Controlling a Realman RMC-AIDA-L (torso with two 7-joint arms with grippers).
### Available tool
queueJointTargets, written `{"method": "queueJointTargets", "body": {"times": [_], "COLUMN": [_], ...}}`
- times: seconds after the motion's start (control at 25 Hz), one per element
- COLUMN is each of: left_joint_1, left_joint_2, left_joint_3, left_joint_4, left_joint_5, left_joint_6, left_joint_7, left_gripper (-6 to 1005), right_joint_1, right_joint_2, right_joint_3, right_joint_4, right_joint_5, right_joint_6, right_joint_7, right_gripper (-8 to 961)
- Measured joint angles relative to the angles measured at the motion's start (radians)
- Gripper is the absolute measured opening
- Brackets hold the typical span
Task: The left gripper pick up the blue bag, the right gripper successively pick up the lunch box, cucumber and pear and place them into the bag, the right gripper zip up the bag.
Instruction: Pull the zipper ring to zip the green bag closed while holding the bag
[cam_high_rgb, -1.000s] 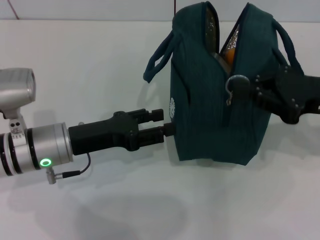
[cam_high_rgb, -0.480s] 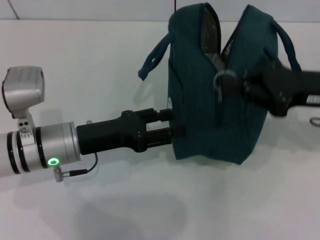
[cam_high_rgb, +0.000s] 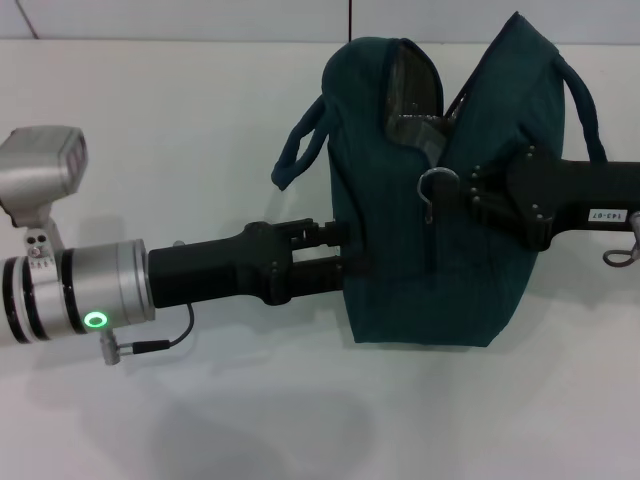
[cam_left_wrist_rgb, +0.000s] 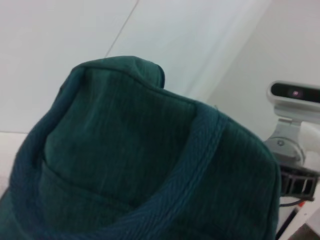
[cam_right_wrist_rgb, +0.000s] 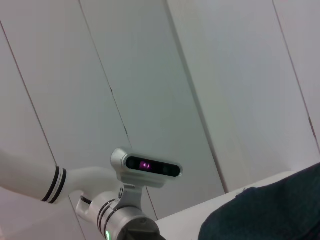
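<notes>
White table (cam_high_rgb: 200, 130) bears blue bag (cam_high_rgb: 400, 250) between left hand (cam_high_rgb: 345, 262) and right hand (cam_high_rgb: 470, 190).

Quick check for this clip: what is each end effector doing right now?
Left end effector: tips against the blue bag's left side; part open.
Right end effector: shut on the ring zip pull, mid-zip.

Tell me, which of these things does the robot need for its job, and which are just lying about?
Needed:
- blue bag
- ring zip pull
- left gripper, against the bag's side
- right gripper, at the zip

Lying about:
- table only; nothing loose on it
</notes>
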Motion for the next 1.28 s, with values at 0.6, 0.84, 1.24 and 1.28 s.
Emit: {"method": "queueJointTargets", "body": {"times": [0.6,0.84,1.24,1.28], "left_joint_1": [-0.005,-0.009,-0.010,-0.010], "left_joint_2": [-0.012,-0.015,-0.017,-0.016], "left_joint_3": [0.027,0.026,0.026,0.026], "left_joint_4": [-0.002,-0.029,-0.063,-0.071], "left_joint_5": [0.016,-0.005,-0.035,-0.037], "left_joint_6": [-0.019,-0.064,-0.105,-0.106], "left_joint_7": [-0.124,-0.090,0.022,0.052], "left_gripper": [664,664,629,609], "right_joint_1": [0.031,0.026,0.026,0.025], "right_joint_2": [0.013,0.013,0.015,0.015], "right_joint_3": [-0.010,-0.007,-0.002,-0.002], "right_joint_4": [0.002,0.003,0.001,0.002], "right_joint_5": [0.000,0.005,0.060,0.074], "right_joint_6": [-0.007,-0.011,-0.031,-0.030], "right_joint_7": [-0.044,-0.045,-0.045,-0.045], "right_gripper": [18,19,20,21]}}
